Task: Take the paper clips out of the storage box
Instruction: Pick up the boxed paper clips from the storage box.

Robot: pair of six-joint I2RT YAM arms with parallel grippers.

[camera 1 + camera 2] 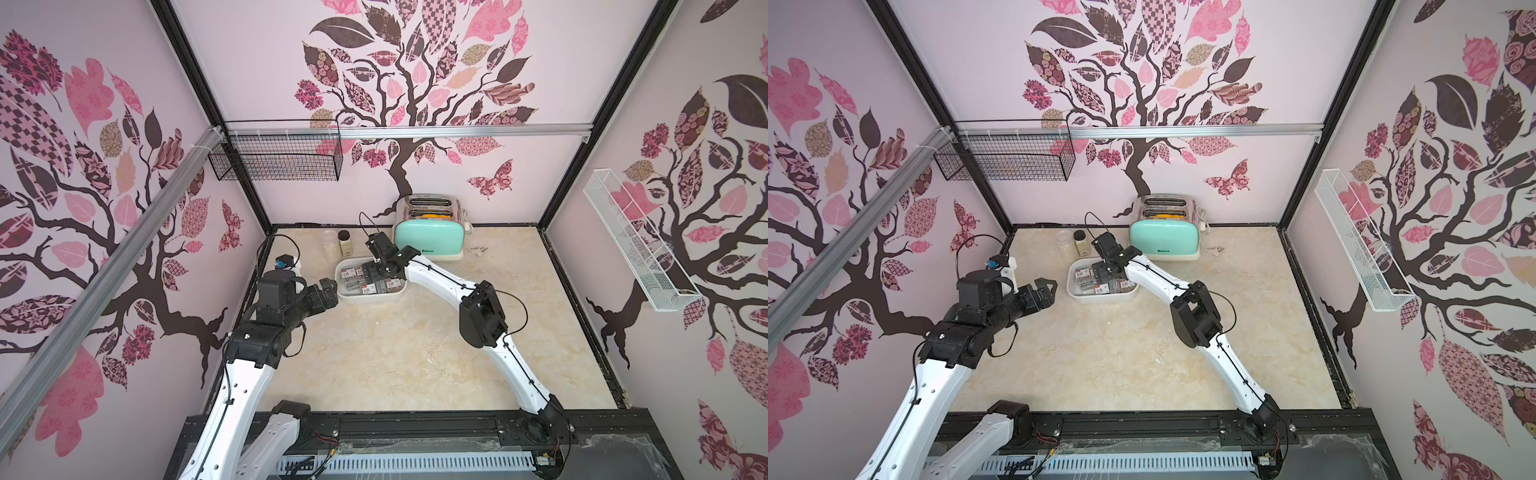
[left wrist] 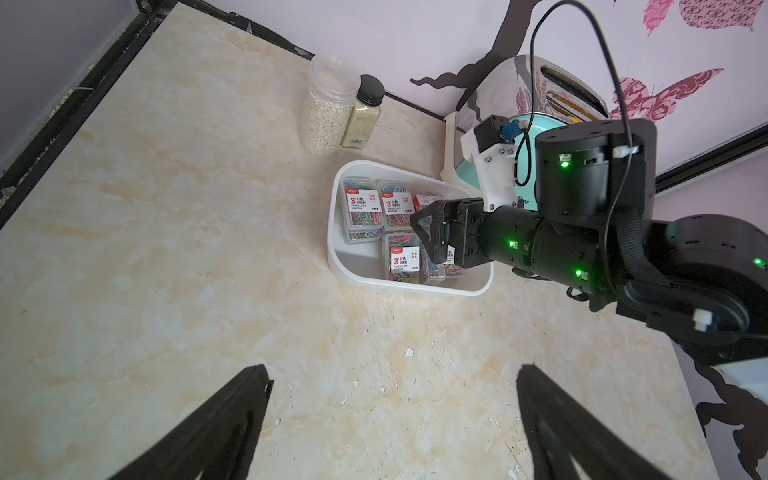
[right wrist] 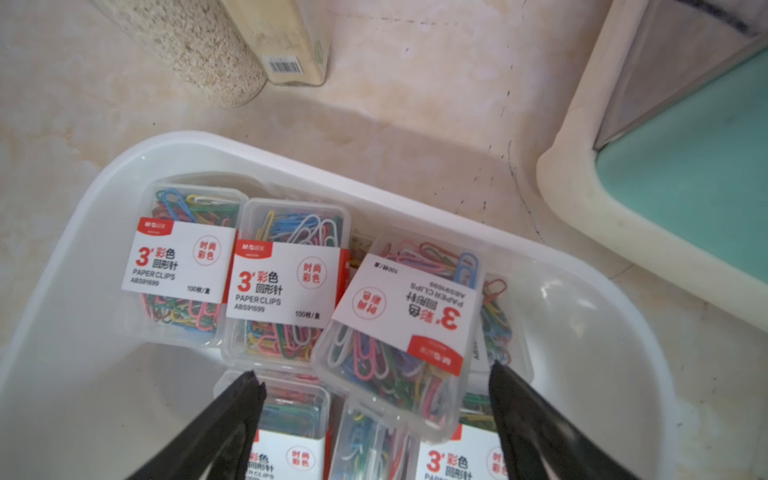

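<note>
The box point(image 1: 365, 298) point(image 1: 1100, 298) sits toward the back of the counter point(image 1: 395, 353), left of centre. It stands just in front of two jars point(image 1: 337, 245) and close to the left front corner of the toaster point(image 1: 428, 243). All the clips point(image 1: 348, 274) point(image 1: 1082, 274) lie inside it, in clear cases with white labels.

The right gripper point(image 1: 370, 270) point(image 1: 1102, 270) reaches down into the box. In the right wrist view its jaws point(image 3: 374, 374) are spread wide and hold nothing. Between the tips lies one case point(image 3: 399, 332), tilted and resting on its neighbours with its label upside down. One fingertip point(image 3: 498, 374) is at that case's edge and the other point(image 3: 249, 386) stands clear of it. Two more cases point(image 3: 286, 282) lie flat side by side along the far wall point(image 3: 83, 199).

The left gripper point(image 1: 328, 291) point(image 1: 1044, 289) hangs above bare counter just left of the box. Its jaws point(image 2: 390, 370) are fully released and empty.
</note>
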